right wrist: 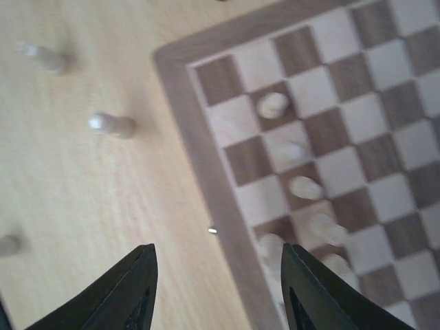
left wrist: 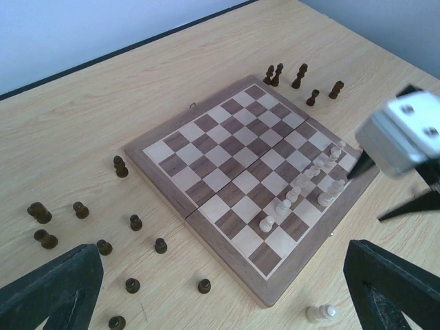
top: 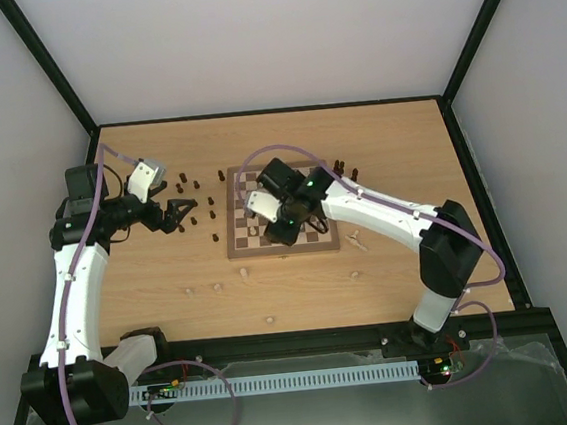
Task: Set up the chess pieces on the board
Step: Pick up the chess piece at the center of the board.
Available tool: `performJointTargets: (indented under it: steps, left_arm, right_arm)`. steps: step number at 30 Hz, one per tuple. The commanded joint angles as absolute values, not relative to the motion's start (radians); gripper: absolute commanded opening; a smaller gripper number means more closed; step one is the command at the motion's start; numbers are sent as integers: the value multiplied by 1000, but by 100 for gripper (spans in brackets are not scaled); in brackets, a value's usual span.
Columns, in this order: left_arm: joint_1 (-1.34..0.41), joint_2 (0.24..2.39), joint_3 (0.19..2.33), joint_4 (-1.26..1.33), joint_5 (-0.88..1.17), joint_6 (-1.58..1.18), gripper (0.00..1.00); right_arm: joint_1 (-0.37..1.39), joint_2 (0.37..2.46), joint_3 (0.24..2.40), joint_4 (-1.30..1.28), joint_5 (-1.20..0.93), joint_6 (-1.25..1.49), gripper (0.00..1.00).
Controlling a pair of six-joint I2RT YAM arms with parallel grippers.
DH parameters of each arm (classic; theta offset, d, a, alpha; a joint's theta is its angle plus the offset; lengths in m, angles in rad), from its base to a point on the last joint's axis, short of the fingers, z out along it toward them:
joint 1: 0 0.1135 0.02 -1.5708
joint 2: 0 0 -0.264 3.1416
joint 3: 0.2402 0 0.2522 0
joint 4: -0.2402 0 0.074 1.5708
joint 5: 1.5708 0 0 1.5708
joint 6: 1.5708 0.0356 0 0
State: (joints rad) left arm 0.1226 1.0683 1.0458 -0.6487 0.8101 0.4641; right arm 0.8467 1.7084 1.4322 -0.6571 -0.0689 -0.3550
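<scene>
From overhead the right arm's wrist (top: 298, 203) covers the middle of the board (top: 232, 222), hiding the squares beneath. The chess pieces (top: 212, 216) around the board are too small to tell by kind.

In the right wrist view the board runs off the top, right and bottom edges, and the pale pieces (right wrist: 306, 187) on it are smeared by blur. The right end effector (right wrist: 216, 251) shows only two tips, cut by the bottom edge. On the tabletop (right wrist: 82, 206) left of the board, one pale piece (right wrist: 7, 245) is cropped by the frame.

In the left wrist view the left end effector (left wrist: 223, 289) is cropped to two tips, and a blurred white housing (left wrist: 405, 137) covers the board's right corner.
</scene>
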Motion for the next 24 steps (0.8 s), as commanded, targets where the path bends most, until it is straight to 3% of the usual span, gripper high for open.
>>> performJointTargets:
  steps: [1,24]
  left_arm:
    - [118,1063,1045,-649,821,474,99]
    - [118,1040,1039,-663,811,484,99]
  right_arm:
    - [927,1728,1418,-721,-177,-353,50]
    - [1039,1956,1565,-680,-228,-322,44]
